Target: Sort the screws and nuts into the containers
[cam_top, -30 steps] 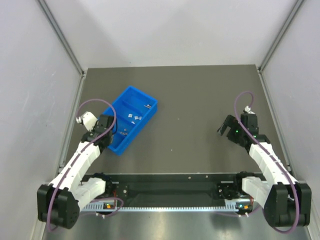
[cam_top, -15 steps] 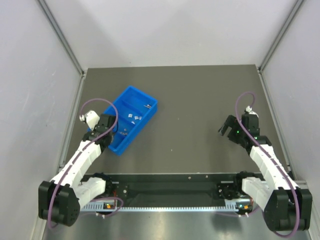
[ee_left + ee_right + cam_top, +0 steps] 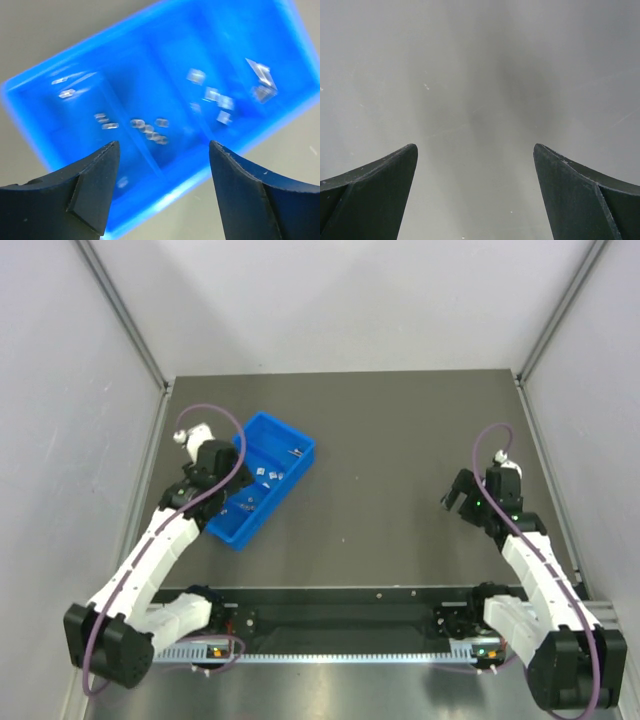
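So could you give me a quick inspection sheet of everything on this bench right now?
Surface: dark grey table, faintly scratched.
Job's things: bright blue rectangular plastic tray at left; small silver metal parts lie in several compartments, too blurred to tell screws from nuts.
Clutter: nothing seen.
Grippers: left gripper open above the tray; right gripper open above bare table, holding nothing.
Cables: purple cables loop at both wrists.
Surroundings: pale grey walls on three sides.

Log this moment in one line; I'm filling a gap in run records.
left pincer: open, over blue tray | right pincer: open, over table | metal parts: in tray compartments, blurred
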Available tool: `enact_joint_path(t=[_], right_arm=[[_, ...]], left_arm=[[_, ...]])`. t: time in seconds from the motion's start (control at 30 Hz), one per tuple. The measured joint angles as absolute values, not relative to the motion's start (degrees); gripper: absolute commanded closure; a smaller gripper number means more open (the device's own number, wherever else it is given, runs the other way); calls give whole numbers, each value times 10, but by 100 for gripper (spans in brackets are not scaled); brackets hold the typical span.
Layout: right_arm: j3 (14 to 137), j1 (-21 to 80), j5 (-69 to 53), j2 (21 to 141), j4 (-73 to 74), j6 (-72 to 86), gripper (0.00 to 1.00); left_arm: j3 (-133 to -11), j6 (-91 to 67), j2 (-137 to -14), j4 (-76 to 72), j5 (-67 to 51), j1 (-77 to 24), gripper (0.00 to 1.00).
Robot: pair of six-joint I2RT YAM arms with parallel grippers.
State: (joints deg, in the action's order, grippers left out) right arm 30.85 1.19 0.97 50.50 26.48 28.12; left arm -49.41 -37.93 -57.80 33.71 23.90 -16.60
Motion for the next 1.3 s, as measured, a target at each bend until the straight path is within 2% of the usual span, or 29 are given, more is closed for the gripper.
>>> enact_joint_path(t=[0.23,0.53,0.97,1.13,1.3], right_arm=[[373,12,12,507,266,267,0],[509,12,31,535,257,239,0],[484,12,57,499,268,226,0],[469,12,34,499,275,221,0],[469,12,20,502,274,213,0]], left_arm=[[-602,-313,-692,324,215,-323,23],[-647,-252,-751,258,67,-347,23],[-654,-253,-841,247,53,-550,29],[-654,-269,-849,244,102,-552,20],[-658,-271,-848,239,140,-515,19]])
